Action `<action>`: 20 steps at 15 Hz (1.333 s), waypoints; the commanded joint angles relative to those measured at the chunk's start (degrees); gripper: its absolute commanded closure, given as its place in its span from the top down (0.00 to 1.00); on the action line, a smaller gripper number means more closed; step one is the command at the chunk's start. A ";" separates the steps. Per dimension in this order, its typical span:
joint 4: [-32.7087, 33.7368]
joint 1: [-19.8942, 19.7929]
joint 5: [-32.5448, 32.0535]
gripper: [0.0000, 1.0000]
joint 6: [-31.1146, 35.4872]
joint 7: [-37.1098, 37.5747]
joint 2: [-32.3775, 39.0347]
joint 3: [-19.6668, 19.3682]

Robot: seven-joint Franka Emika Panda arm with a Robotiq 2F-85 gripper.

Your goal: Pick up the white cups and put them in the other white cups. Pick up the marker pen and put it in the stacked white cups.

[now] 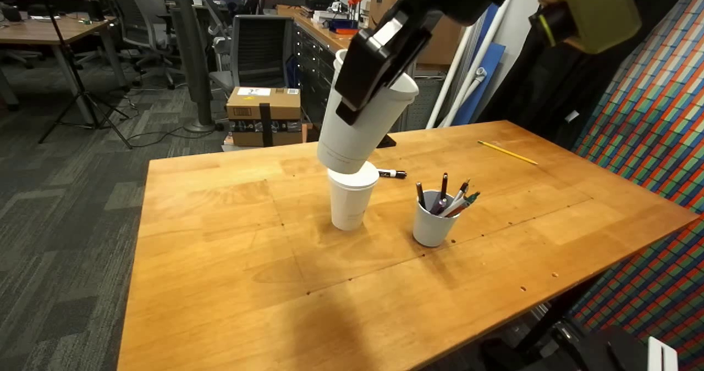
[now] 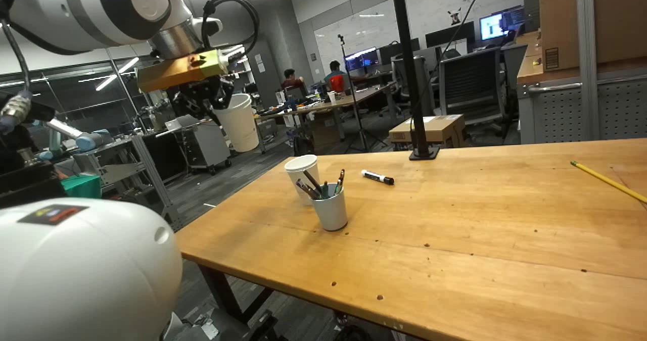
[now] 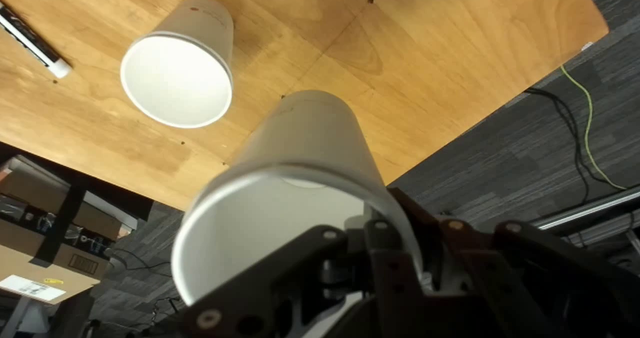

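My gripper (image 1: 352, 104) is shut on the rim wall of a white paper cup (image 1: 352, 140), one finger inside and one outside, as the wrist view shows at the jaws (image 3: 387, 208). The held cup is tilted, mouth up, in the air. A second white cup (image 1: 348, 206) stands upright on the table, open and empty inside in the wrist view (image 3: 175, 82). In an exterior view the held cup (image 2: 241, 126) is above and to the left of the standing cup (image 2: 295, 172), apart from it. The black-and-white marker (image 2: 377, 178) lies on the table beside the standing cup.
A grey-white cup (image 1: 433, 228) full of pens stands near the standing white cup. A yellow pencil (image 1: 507, 153) lies farther off on the wooden table (image 1: 220, 261). A black pole (image 2: 414, 83) rises from a base at the table's edge.
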 commanded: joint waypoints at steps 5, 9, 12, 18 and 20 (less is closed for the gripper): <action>-0.53 2.71 1.10 0.02 6.78 -3.72 5.72 -3.43; 0.46 2.51 1.30 0.02 8.68 -7.25 9.37 -5.88; 0.99 2.62 1.70 0.02 10.10 -10.02 11.64 -7.50; 3.33 2.54 3.02 0.02 12.55 -16.07 16.59 -9.95; 4.51 2.37 4.03 0.02 13.09 -18.25 18.17 -10.55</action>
